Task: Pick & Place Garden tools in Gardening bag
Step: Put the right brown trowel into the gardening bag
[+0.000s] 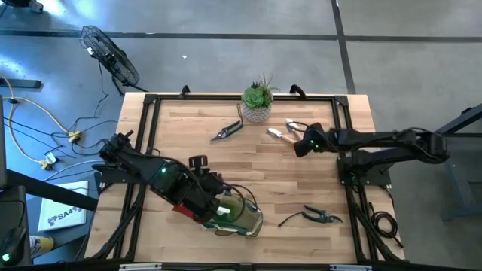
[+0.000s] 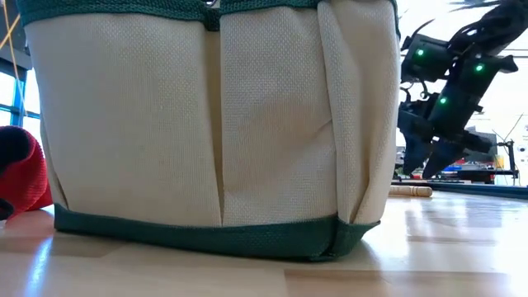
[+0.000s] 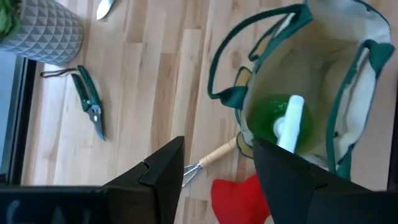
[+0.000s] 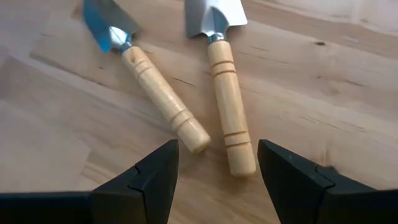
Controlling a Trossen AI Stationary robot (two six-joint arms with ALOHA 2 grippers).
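Hovering my right gripper (image 4: 217, 180), fingers wide, over two trowels (image 4: 227, 99); my left gripper (image 3: 217, 180), also wide and empty, above the gardening bag (image 3: 348, 93); shears (image 1: 320, 216) remain.

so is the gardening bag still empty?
No. The gardening bag already holds a green-and-white piece, seen through its open mouth in the left wrist view.

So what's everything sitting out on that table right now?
gardening bag: one, tan and green, near edge, under the left arm.
green-and-white piece: one, inside the bag.
rake: one, wooden handle, beside the bag.
red piece: one, next to the rake.
trowels: two, wooden handles, side by side below the right gripper.
pruning shears: two, dark, one near the plant, one on the right.
plant: one, green, white pot, far edge.
left gripper: open, over the bag.
right gripper: open, over the trowels.
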